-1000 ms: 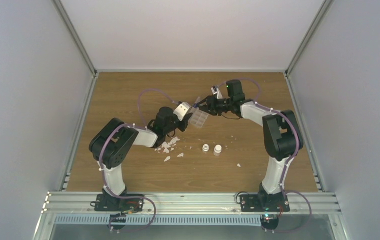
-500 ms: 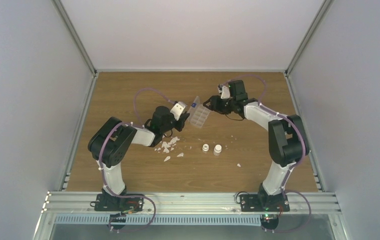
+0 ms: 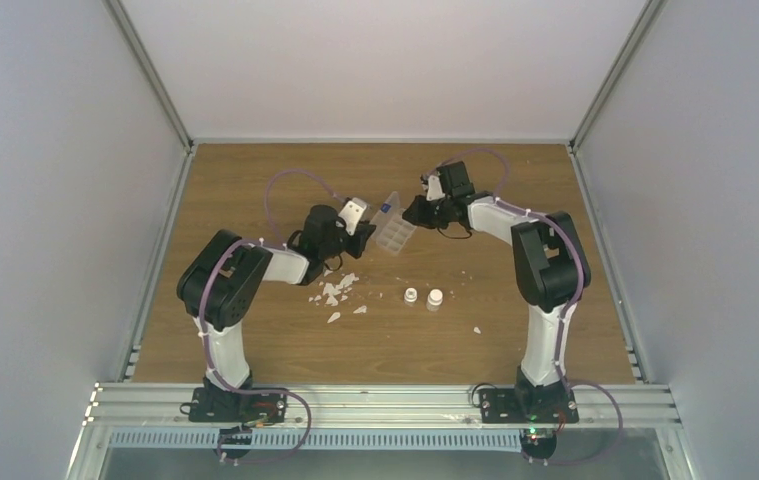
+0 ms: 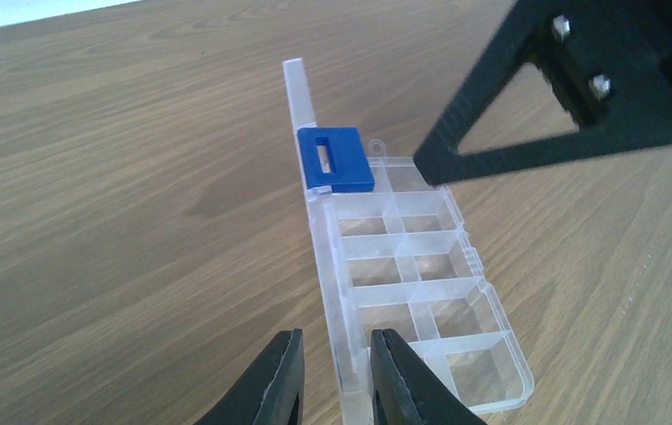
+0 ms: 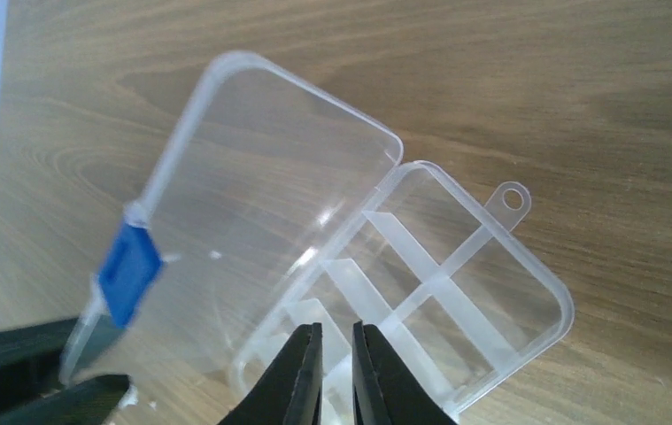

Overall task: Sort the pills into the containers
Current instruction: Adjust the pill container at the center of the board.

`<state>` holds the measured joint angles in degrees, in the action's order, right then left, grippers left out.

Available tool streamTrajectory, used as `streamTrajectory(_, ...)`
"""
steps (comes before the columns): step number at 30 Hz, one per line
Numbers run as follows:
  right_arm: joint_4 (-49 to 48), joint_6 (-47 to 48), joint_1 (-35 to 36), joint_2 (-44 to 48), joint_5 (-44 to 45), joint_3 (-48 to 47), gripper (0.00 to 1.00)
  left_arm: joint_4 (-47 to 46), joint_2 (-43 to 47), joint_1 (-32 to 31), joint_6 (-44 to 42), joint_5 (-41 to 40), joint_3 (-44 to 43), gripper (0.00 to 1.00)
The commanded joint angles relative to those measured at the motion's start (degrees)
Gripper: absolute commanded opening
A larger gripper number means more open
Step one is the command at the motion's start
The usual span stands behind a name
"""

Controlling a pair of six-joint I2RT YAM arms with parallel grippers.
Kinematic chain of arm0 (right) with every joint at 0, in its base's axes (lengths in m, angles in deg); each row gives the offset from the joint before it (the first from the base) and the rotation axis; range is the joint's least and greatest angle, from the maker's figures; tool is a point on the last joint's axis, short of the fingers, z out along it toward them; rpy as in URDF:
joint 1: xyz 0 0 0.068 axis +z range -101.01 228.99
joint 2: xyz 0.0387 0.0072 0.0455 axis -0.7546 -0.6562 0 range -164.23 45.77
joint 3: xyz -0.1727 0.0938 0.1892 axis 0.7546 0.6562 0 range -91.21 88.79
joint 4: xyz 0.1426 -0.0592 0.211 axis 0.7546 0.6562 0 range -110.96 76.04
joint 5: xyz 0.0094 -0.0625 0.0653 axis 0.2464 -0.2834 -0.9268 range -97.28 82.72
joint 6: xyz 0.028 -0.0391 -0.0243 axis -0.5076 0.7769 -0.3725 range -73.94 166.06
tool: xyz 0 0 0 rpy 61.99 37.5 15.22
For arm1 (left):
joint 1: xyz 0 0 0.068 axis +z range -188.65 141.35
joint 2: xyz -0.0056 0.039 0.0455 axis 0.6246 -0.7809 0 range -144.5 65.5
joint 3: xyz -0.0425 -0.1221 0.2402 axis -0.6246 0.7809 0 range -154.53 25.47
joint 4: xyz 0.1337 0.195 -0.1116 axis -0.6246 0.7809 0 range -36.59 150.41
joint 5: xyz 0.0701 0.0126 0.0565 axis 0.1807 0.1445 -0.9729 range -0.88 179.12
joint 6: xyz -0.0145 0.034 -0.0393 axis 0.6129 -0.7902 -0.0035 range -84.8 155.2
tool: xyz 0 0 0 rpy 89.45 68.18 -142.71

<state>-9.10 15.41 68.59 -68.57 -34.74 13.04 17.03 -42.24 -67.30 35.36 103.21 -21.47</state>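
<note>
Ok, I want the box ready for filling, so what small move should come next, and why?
Probably tip the lid further back until it lies flat. It stands raised between the left gripper's fingers, along one long side of the organiser box, whose compartments look empty. The right gripper sits close at the box. A flat lid would leave the compartments open from above.

Arms (image 3: pixel 283 266) white and black; purple cables (image 3: pixel 291 175); tool fingers (image 4: pixel 274 382) black.
</note>
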Motion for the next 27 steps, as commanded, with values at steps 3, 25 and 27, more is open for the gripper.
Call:
streamTrajectory(3,-0.3,0.7,0.3,-4.9,-0.1,-0.8,0.22,2.1,-1.7,3.3,4.1,3.6,-2.8,0.53)
streamTrajectory(25,7.9,-0.2,3.5,2.6,-7.7,8.7,0.16,18.7,-11.0,7.7,7.2,11.7,-15.8,0.65)
streamTrajectory(27,7.4,-1.3,3.9,3.2,-9.6,10.1,0.16,19.6,-11.4,7.1,6.3,11.4,-16.6,0.65)
